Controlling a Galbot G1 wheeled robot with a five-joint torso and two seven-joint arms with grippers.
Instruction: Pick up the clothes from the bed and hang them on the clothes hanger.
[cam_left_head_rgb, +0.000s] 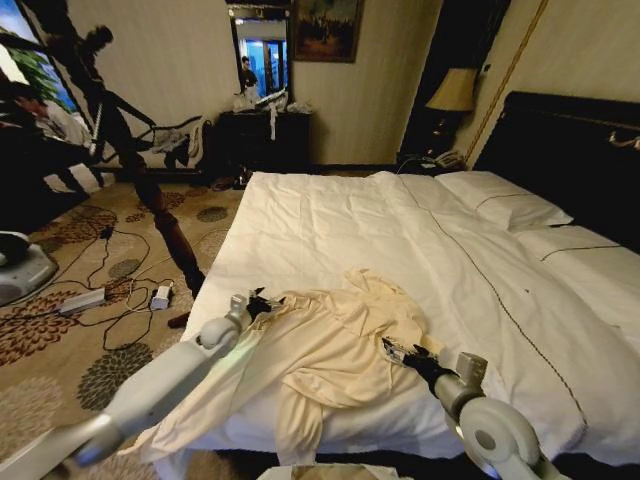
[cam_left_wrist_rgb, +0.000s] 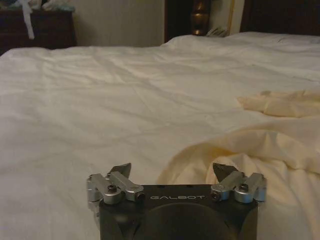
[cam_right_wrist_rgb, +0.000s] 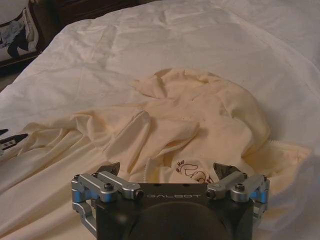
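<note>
Two open pincers — beside clothes (cam_left_head_rgb: 340, 345).

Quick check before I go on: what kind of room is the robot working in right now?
Most likely a hotel bedroom: a large bed with white duvet and pillows against a tall black headboard, a bedside lamp, and a patterned carpet. The cream garment lies on the bed's near end.

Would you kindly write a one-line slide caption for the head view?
Both open grippers, left and right, reach over the cream garment crumpled on the white bed.
</note>
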